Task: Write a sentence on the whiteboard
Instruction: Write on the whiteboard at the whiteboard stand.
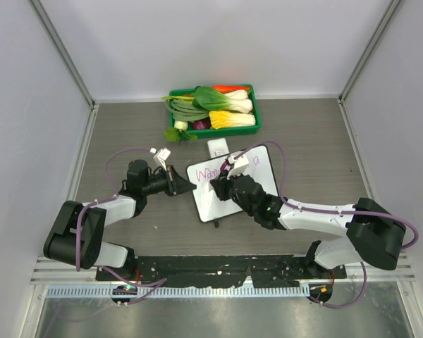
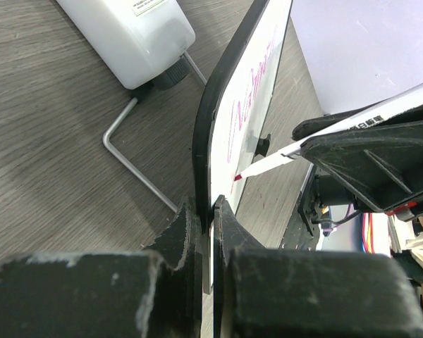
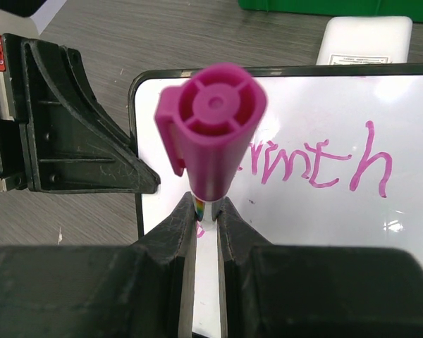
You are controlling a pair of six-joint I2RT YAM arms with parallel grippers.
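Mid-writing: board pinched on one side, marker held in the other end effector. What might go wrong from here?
1. The left end effector grips the whiteboard only by its thin rim; pen pressure may make it slip or pivot.
2. The right end effector holds the marker in a narrow fingertip pinch; it may tilt and distort strokes.
3. The sentence lies close by; a low pass might smear it.

Right wrist view: the cap of the marker [image 3: 210,134] covers the opening letters of the sentence [image 3: 324,165] and hides the marker's tip; the whiteboard [image 3: 324,239] runs off the right edge, the green tray [image 3: 338,5] off the top. Top view: the right gripper [image 1: 221,185] hides the board's middle; the writing is too small to read. Left wrist view: board nearly edge-on, writing illegible
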